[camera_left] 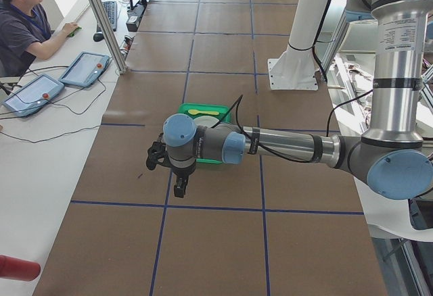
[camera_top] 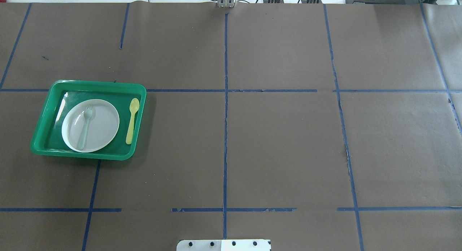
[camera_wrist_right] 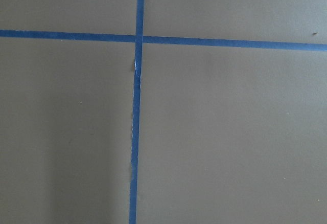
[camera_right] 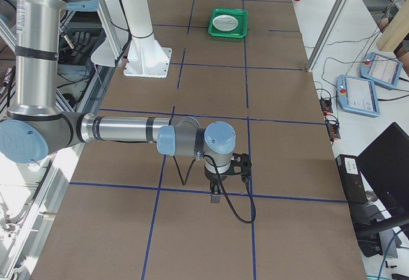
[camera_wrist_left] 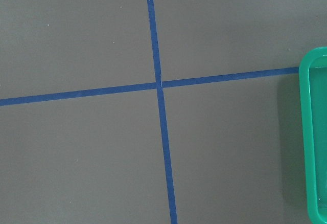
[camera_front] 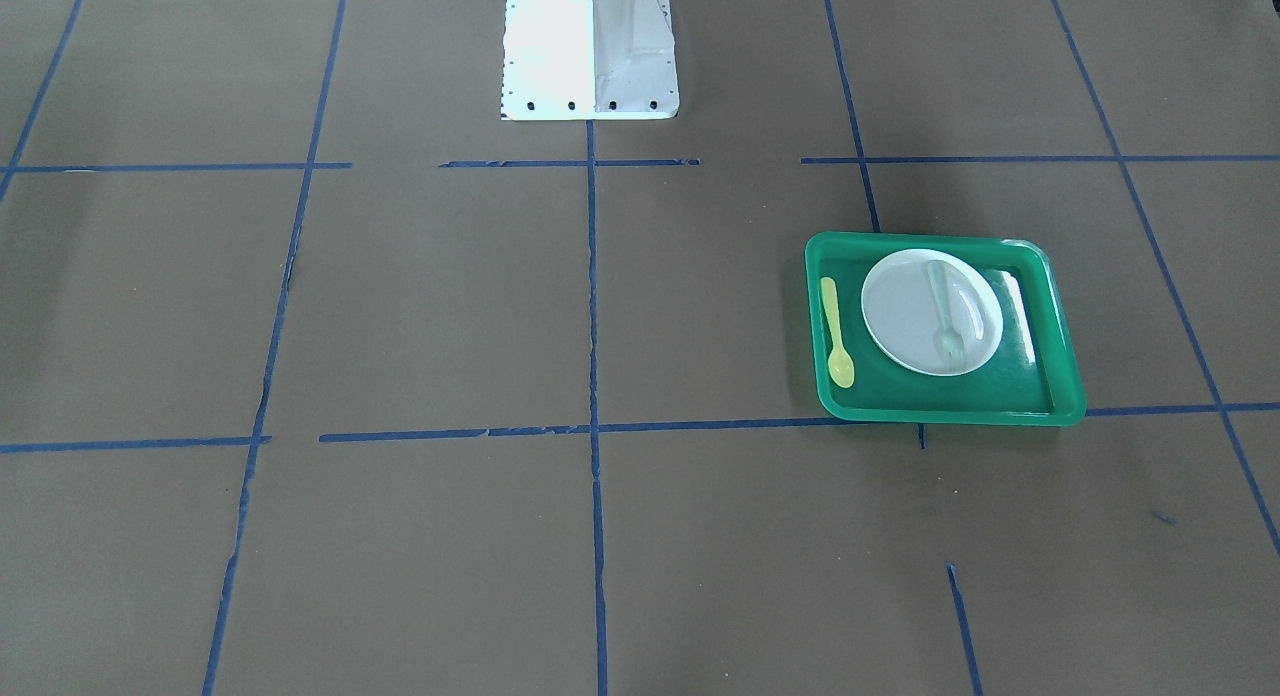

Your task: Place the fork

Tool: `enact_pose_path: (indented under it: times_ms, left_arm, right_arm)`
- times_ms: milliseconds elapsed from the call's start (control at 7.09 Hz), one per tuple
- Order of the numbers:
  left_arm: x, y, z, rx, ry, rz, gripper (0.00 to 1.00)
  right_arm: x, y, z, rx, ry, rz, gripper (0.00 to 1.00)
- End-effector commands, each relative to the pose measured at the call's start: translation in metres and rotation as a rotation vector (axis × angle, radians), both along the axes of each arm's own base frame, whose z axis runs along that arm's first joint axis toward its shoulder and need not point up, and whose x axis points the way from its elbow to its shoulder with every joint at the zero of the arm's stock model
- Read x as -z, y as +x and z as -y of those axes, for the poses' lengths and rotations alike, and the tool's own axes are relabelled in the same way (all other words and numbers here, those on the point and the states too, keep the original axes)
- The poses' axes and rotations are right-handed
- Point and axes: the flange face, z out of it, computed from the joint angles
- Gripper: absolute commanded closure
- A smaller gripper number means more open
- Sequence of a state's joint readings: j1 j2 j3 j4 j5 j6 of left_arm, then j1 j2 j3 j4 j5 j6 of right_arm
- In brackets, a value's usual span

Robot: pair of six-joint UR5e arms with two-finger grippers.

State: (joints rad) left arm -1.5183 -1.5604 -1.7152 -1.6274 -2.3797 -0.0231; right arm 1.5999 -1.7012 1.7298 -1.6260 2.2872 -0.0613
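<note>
The pale grey fork (camera_front: 943, 311) lies across the white plate (camera_front: 905, 326), tines toward the operators' side. The plate sits in the green tray (camera_front: 940, 412) with a yellow spoon (camera_front: 836, 333) beside it. The overhead view shows the fork (camera_top: 85, 126) on the plate (camera_top: 103, 126) in the tray (camera_top: 83, 155) at the table's left. My left gripper (camera_left: 178, 188) hangs above the table, nearer than the tray, holding nothing I can see. My right gripper (camera_right: 216, 194) hangs far from the tray (camera_right: 228, 23). I cannot tell whether either is open or shut.
The white robot base (camera_front: 590, 51) stands mid-table at the robot's edge. Blue tape lines grid the brown table. The left wrist view shows the tray's rim (camera_wrist_left: 314, 132) at its right edge. A person (camera_left: 24, 22) sits at a side desk with tablets (camera_left: 84, 68).
</note>
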Motion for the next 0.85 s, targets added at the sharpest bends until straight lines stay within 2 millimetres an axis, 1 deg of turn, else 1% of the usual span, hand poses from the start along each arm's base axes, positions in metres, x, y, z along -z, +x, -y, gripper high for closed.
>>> enact_pose_path:
  times_ms: [0, 141, 282, 423, 564, 705]
  left_arm:
    - [0.066, 0.079, 0.018, -0.051, 0.037, -0.003, 0.00]
    - [0.103, 0.111, 0.020, -0.026, 0.037, 0.003, 0.00]
    - [0.130, 0.156, 0.022, -0.012, 0.007, -0.002, 0.00]
    - [0.145, 0.191, 0.024, 0.006, -0.010, 0.018, 0.00]
    - [0.142, 0.223, 0.018, -0.005, -0.017, 0.024, 0.00]
    - [0.131, 0.247, 0.018, 0.018, -0.017, -0.002, 0.00]
  right_arm:
    - [0.000, 0.000, 0.000, 0.000, 0.001, 0.000, 0.00]
    - [0.000, 0.000, 0.000, 0.000, 0.001, 0.000, 0.00]
    - [0.000, 0.000, 0.000, 0.000, 0.001, 0.000, 0.00]
    - [0.000, 0.000, 0.000, 0.000, 0.001, 0.000, 0.00]
    - [-0.001, 0.000, 0.000, 0.000, -0.001, 0.000, 0.00]
    - [0.000, 0.000, 0.000, 0.000, 0.001, 0.000, 0.00]
